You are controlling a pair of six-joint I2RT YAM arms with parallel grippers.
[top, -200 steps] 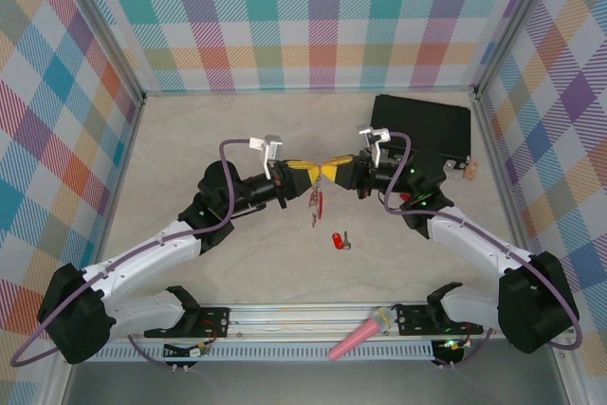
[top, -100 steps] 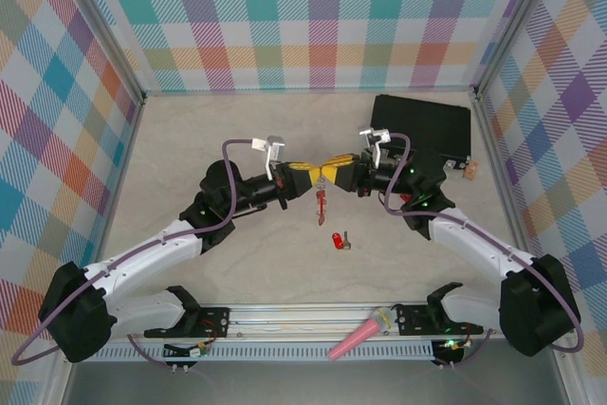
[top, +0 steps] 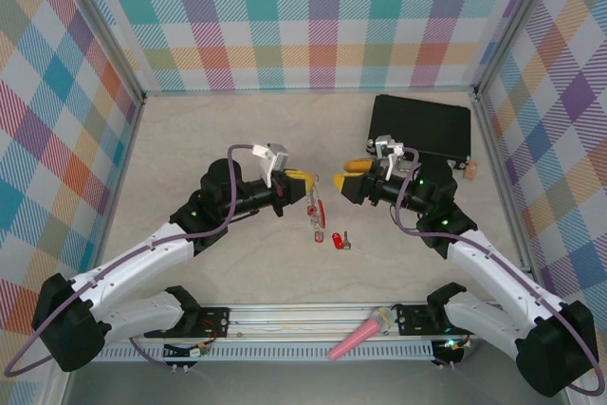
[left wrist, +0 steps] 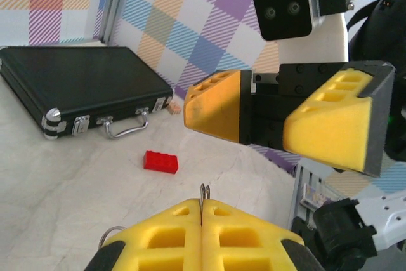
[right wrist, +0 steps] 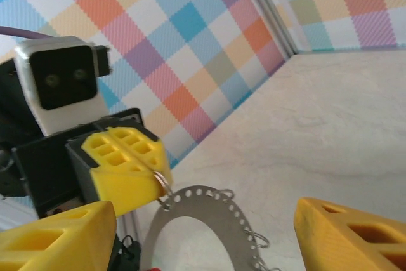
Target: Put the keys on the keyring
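Now left claw [top: 306,180] clamping keyring [left wrist: 203,190], right claw [top: 346,174] wide apart

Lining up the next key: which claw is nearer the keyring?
Left. The left claw is shut on the keyring, which hangs from its tips; the right claw stands open beside it, not touching.

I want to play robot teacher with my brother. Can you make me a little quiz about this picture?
1. True or false: the right gripper is squeezed shut.
2. What is the left gripper pinching? A) the keyring B) the black case C) the pink cone
3. Fill in: one loose key with a red head lies on the ____.

Key: 1 false, its fingers are apart. 2 A. 3 table.
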